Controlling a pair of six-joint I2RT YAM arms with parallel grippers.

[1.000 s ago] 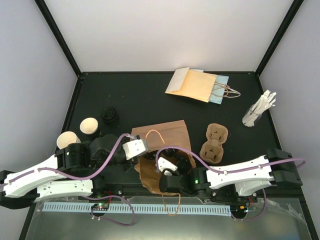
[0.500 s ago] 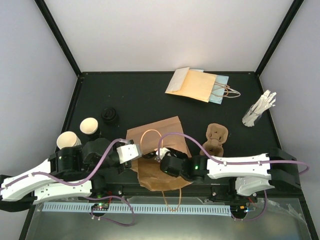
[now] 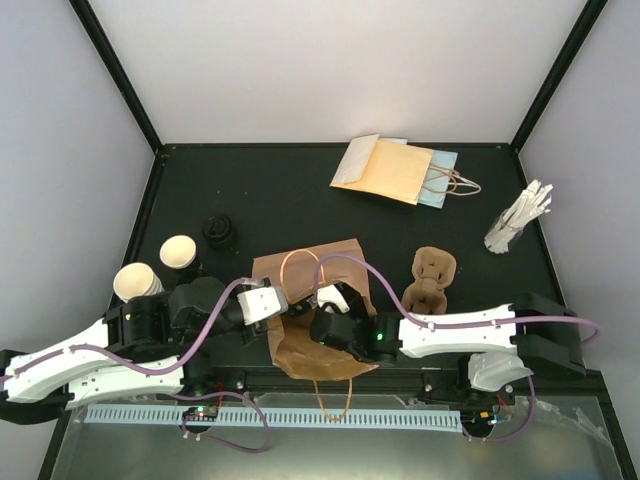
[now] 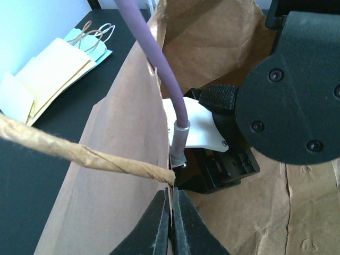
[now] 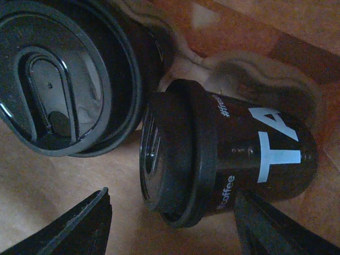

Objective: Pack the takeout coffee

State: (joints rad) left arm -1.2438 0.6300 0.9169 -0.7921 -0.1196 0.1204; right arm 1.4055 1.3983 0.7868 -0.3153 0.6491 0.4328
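The left gripper [image 4: 171, 201] was pinched tight on the top edge of the brown paper bag [image 3: 300, 352], which sat low in the centre of the top view. The bag's twisted paper handle [image 4: 79, 154] crossed the left of the left wrist view. The right gripper [image 5: 172, 199] was down inside the bag with its jaws wide apart, holding nothing. Between its fingers [image 5: 79, 226] lay a black-lidded cup with a black sleeve and white lettering [image 5: 239, 154], tipped on its side at the centre right of the right wrist view. Whether either finger touched it could not be told. A second black-lidded cup [image 5: 58, 79] faced its lid to the camera at the upper left, just beside the first.

On the black table [image 3: 300, 190], at the left of the top view, two cream-white paper cups with black sleeves stood unlidded. One cup [image 3: 180, 250] was up and right of the other cup [image 3: 133, 281], near the small black round lids [image 3: 220, 232]. The brown moulded-pulp carrier [image 3: 430, 280] lay to the right of the bag.
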